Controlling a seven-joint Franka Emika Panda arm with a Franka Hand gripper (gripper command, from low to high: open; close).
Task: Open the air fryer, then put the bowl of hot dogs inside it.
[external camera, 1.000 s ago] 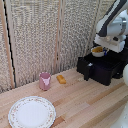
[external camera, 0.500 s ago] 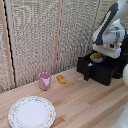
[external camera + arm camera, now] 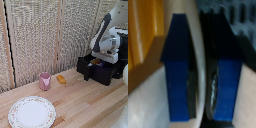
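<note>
Robot tool [image 3: 98, 58] lowering a bowl [image 3: 95, 62] into an open air fryer drawer [image 3: 96, 70].

The bowl, white with orange hot dogs [image 3: 94, 61] just visible, sits within the pulled-out black drawer at the exterior view's right. In the wrist view the tool's [image 3: 203, 75] two blue-tipped fingers [image 3: 178, 70] are clenched on the bowl's [image 3: 202, 75] thin white rim, one finger on each side, with orange food [image 3: 143, 40] beside them. The drawer's handle [image 3: 87, 73] juts out toward the bench [image 3: 85, 105]. The air fryer [image 3: 122, 60] body stands behind the drawer, partly hidden by the white arm. On the wooden bench, well apart, lie a small orange piece [image 3: 61, 79], a pink cup [image 3: 45, 80] and a large patterned plate [image 3: 32, 112].
</note>
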